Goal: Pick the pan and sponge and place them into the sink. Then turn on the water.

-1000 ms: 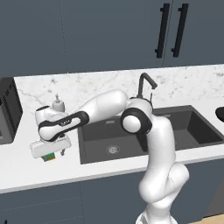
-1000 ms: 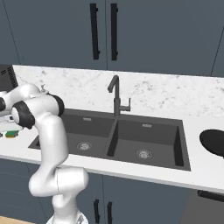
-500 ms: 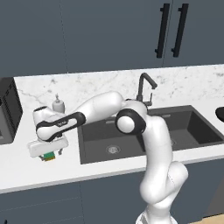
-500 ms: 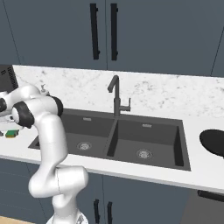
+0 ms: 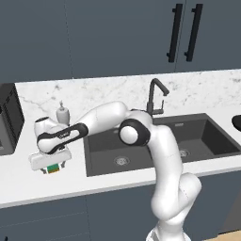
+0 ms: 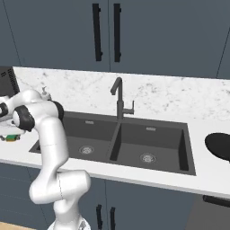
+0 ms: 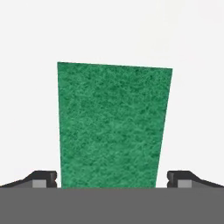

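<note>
The green sponge (image 7: 113, 127) lies flat on the white counter left of the sink, its orange-brown layer just showing under the hand (image 5: 53, 168). My gripper (image 7: 112, 179) is open and down over it, one fingertip on each side, the left one almost touching and the right one a little apart. The white hand hides most of the sponge (image 6: 12, 137) in the base views. The dark double-basin sink (image 5: 101, 141) is to the gripper's right, with the gooseneck faucet (image 5: 153, 94) behind it. The black pan (image 6: 220, 146) sits on the counter right of the sink.
A white soap dispenser (image 5: 62, 114) stands just behind the hand. A black appliance (image 5: 9, 120) sits at the far left against the wall. Dark cabinets hang above the marble backsplash (image 5: 108, 92).
The hand has sunk slightly toward the counter over the sponge; the arm has also shifted to the left.
</note>
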Controlling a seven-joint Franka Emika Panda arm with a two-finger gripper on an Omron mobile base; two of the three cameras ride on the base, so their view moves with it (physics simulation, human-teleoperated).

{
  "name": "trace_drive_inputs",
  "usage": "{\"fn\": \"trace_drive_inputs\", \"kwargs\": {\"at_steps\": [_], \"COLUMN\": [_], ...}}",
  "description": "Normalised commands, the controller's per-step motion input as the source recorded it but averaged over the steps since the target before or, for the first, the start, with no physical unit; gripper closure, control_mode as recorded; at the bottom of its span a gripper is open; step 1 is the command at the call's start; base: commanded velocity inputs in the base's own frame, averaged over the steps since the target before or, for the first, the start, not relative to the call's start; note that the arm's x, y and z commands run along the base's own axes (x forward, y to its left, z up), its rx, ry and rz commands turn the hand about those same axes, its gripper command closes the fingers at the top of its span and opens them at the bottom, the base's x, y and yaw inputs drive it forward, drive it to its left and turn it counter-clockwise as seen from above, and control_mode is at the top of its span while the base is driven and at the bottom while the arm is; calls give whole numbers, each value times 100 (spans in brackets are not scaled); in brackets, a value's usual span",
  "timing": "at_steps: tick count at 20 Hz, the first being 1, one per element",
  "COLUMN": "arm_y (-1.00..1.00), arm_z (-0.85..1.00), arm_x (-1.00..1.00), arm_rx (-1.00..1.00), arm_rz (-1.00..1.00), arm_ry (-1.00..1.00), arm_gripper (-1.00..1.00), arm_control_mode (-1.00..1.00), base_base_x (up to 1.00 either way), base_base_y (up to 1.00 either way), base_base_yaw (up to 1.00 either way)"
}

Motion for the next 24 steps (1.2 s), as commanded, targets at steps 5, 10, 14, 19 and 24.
{"fn": "trace_drive_inputs", "kwargs": {"at_steps": [5,10,14,19,24], "arm_y": [0,4,0,0,0], "arm_z": [-25,-16,-29,-18,0], "arm_x": [17,3,0,0,0], "arm_rx": [0,0,0,0,0], "arm_rz": [0,0,0,0,0], "arm_ry": [0,-1,0,0,0], "arm_gripper": [-100,-100,-100,-100,-100], "arm_control_mode": [-100,-100,-100,-100,-100], "base_base_x": [0,0,0,0,0], "base_base_y": [0,0,0,0,0], "base_base_yaw": [0,0,0,0,0]}}
